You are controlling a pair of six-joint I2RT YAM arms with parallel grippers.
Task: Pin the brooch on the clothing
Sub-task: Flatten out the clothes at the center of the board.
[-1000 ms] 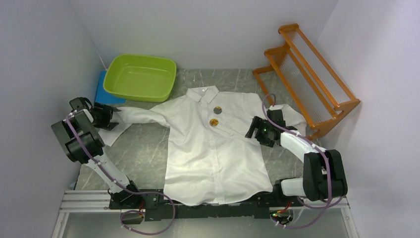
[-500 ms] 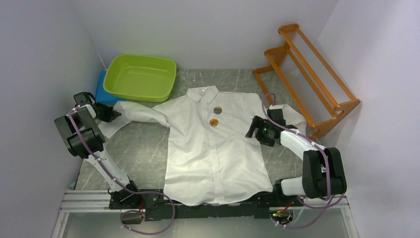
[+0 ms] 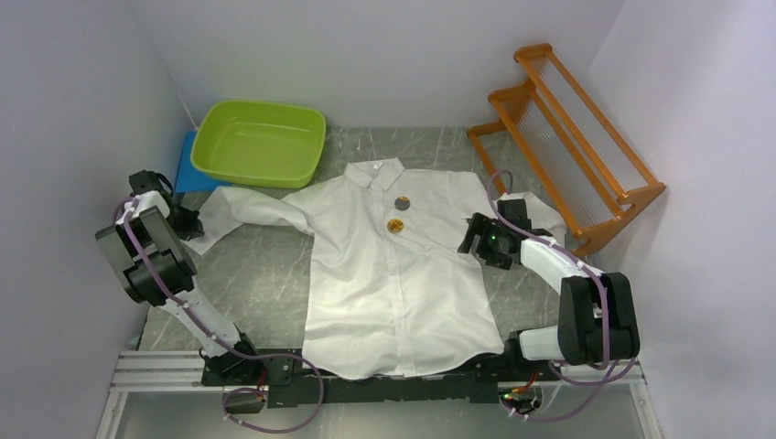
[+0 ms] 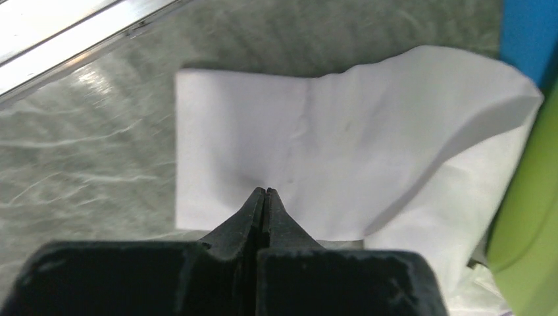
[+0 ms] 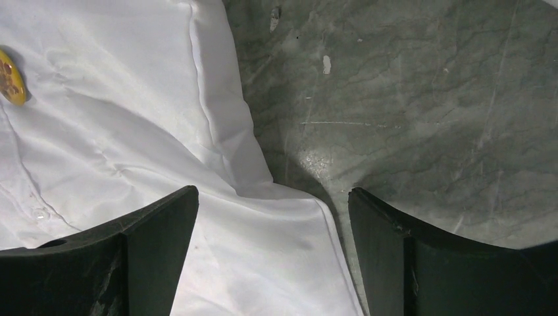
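smoothing looks like my step: left claw (image 4: 264, 193) is shut over the shirt (image 3: 393, 283) cuff at frame left, right claw (image 5: 271, 194) spread; next needs a gentle outward tug, then the brooch (image 3: 396, 225).

The top camera sits high above and behind me, tilted down, far enough off to take in the whole tabletop (image 3: 265, 274). My left wrist camera rides close behind my left hand (image 4: 264, 192), facing the shirt (image 4: 342, 145) cuff near the tabletop's left edge. My right wrist camera looks down past my right hand (image 5: 271, 197) at the shirt's right side. The yellow brooch (image 5: 12, 78) shows there and from above.
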